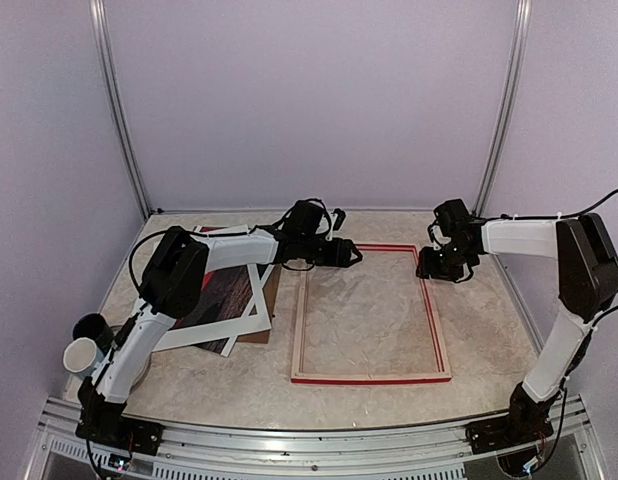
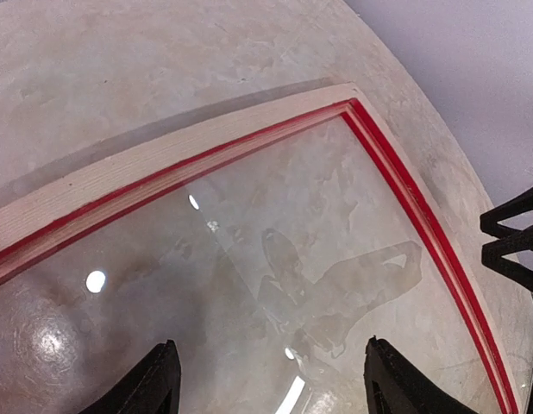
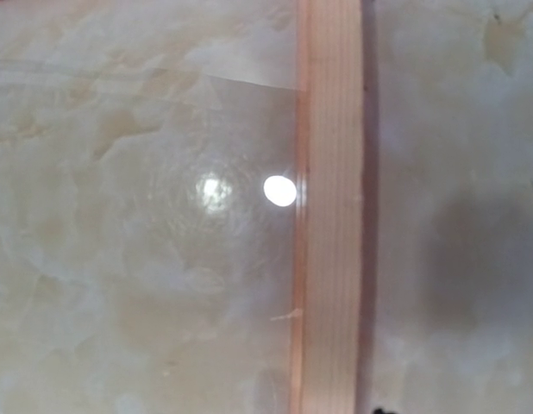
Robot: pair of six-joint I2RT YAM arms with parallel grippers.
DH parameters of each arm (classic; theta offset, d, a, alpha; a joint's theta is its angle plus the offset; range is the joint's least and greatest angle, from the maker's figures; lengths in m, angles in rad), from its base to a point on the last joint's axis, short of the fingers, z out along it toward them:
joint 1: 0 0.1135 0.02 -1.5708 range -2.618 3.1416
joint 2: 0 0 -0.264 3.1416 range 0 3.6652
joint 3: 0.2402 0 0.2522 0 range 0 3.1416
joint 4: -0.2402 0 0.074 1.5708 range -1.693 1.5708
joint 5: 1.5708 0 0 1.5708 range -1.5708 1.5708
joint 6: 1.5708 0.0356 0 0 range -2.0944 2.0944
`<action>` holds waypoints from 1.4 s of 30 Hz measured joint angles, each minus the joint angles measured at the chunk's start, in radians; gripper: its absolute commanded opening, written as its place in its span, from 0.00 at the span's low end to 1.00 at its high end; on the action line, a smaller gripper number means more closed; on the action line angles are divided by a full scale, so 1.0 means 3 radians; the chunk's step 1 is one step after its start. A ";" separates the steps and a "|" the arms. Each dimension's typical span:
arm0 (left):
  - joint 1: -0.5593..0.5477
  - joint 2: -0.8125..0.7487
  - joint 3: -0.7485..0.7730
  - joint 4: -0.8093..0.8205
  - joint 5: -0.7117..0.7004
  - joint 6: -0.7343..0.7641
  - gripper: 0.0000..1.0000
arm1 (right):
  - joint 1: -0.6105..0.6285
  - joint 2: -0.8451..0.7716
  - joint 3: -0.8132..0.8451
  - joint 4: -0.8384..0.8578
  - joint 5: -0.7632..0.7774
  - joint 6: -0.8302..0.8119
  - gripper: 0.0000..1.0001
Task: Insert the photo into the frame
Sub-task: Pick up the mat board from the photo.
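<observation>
1. Photo (image 1: 229, 290) lay at the left side of the table (image 1: 239, 390), picture side up and white-bordered. It was partly hidden under the left arm and rested on a brown backing board (image 1: 270, 300).
2. It sat just beside the frame's left rail and wholly outside the opening, so the main step was not yet done.
3. The frame (image 1: 369, 378) lay flat at the middle right of the table. Its pale wood was upward and red showed along the inner lip, so it was probably face down and ready to be loaded from the back.
4. A clear pane (image 2: 249, 259) seemed to sit inside the frame, judging by the lamp glints and the arm's reflection in the left wrist view.
5. The left gripper (image 1: 347, 255) hung over the frame's far left corner. Its fingers (image 2: 154, 384) stood well apart with nothing between them.
6. The right gripper (image 1: 429, 268) was at the far right corner, above the pale right rail (image 3: 331, 216). Its fingers hardly showed in any view, but they were partly open.
7. Neither arm was at the photo. What was left, by this reading, was picking it up, carrying it across, laying it face down in the opening, and perhaps adding the board.
</observation>
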 measured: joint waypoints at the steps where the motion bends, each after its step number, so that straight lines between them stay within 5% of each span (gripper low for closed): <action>1: 0.0014 0.0027 0.0000 0.0005 0.0000 -0.0038 0.72 | 0.0001 0.0000 0.0000 0.0000 -0.0003 0.0001 0.51; 25: 0.0088 -0.0033 -0.0081 0.0196 0.0034 -0.0355 0.79 | 0.0018 -0.0048 -0.0023 0.0014 -0.0174 -0.0038 0.52; 33: 0.0205 -0.1216 -0.1147 0.0122 -0.0406 -0.0286 0.99 | 0.0196 -0.0099 0.0210 -0.0025 -0.0389 -0.0170 0.59; 42: 0.0303 -0.2363 -0.2455 0.0170 -0.0983 -0.0379 0.99 | 0.0726 0.0093 0.0965 -0.0150 -0.0819 -0.0168 0.61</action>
